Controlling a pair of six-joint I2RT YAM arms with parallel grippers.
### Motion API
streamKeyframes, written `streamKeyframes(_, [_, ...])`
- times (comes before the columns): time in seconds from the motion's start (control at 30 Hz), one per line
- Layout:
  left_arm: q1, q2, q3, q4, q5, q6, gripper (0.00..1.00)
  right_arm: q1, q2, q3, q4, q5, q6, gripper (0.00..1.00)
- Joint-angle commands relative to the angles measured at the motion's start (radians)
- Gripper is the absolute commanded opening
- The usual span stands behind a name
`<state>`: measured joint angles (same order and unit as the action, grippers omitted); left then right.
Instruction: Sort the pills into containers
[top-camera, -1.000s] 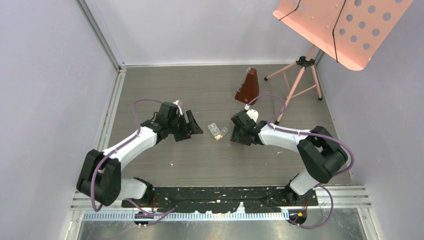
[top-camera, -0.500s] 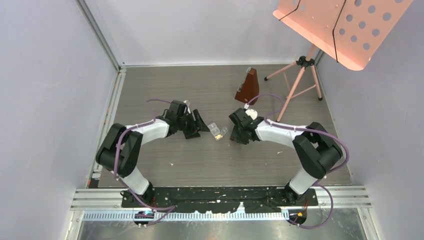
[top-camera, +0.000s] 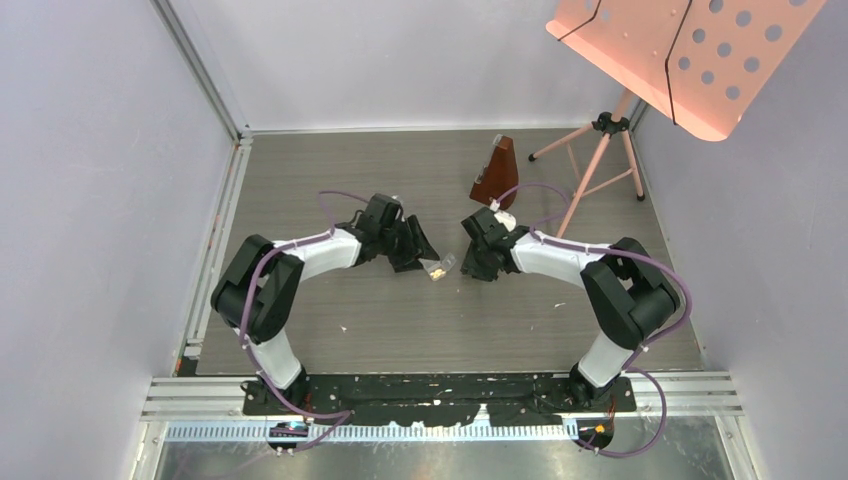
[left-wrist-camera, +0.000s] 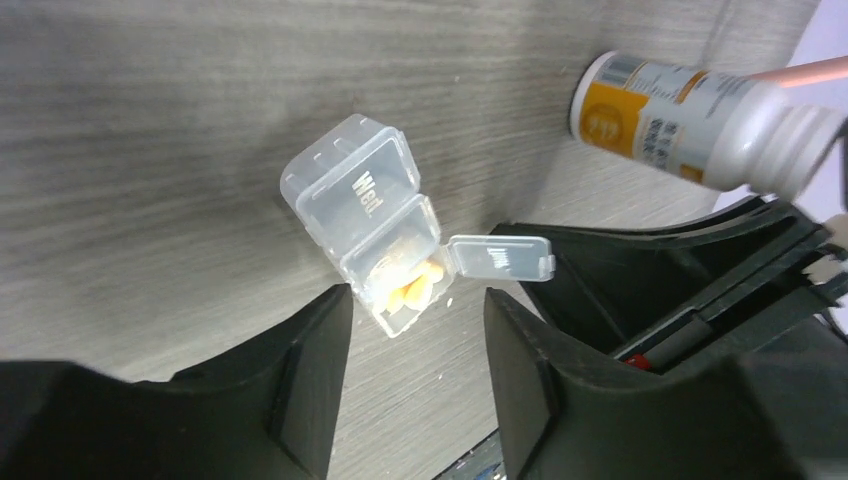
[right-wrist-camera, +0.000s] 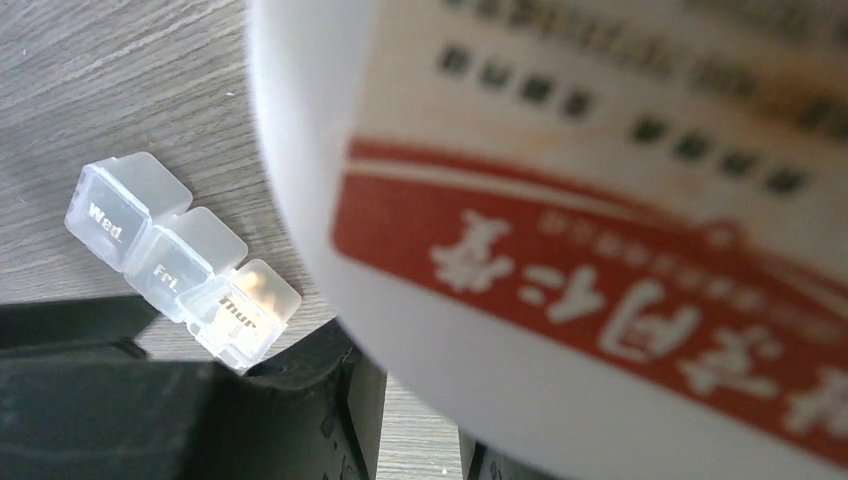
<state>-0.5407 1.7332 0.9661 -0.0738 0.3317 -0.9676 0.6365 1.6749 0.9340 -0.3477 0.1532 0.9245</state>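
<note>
The clear strip container (left-wrist-camera: 365, 205) lies on the wood table, with one end lid (left-wrist-camera: 500, 258) flipped open. Yellowish-orange pills (left-wrist-camera: 415, 285) sit in that open compartment. My left gripper (left-wrist-camera: 415, 375) is open, and its fingers (left-wrist-camera: 300, 385) straddle the table just short of the open compartment. In the top view the left gripper (top-camera: 415, 250) partly covers the container (top-camera: 440, 267). My right gripper (top-camera: 478, 262) is part shut beside the white pill bottle (right-wrist-camera: 600, 200), which fills the right wrist view. The container (right-wrist-camera: 180, 260) lies to its left. The bottle (left-wrist-camera: 690, 125) stands on the table.
A brown metronome (top-camera: 496, 175) stands behind the grippers. A pink music stand on a tripod (top-camera: 600, 150) stands at the back right. Walls close in the left, back and right sides. Small white crumbs dot the table in front.
My left gripper has moved right, up to the container, and now covers part of it in the top view. My right gripper has shifted slightly beside the bottle.
</note>
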Motion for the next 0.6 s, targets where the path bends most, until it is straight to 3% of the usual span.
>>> streamKeyframes(0.0, [-0.024,0.012,-0.001,-0.068,-0.076,-0.073,0.51,-0.017,0.021,0.011,0.006,-0.017,-0.021,0.34])
streamKeyframes(0.57, [-0.025,0.029,-0.035,0.032,-0.126,-0.170,0.53,-0.042,0.018,-0.012,0.055,-0.113,-0.079,0.34])
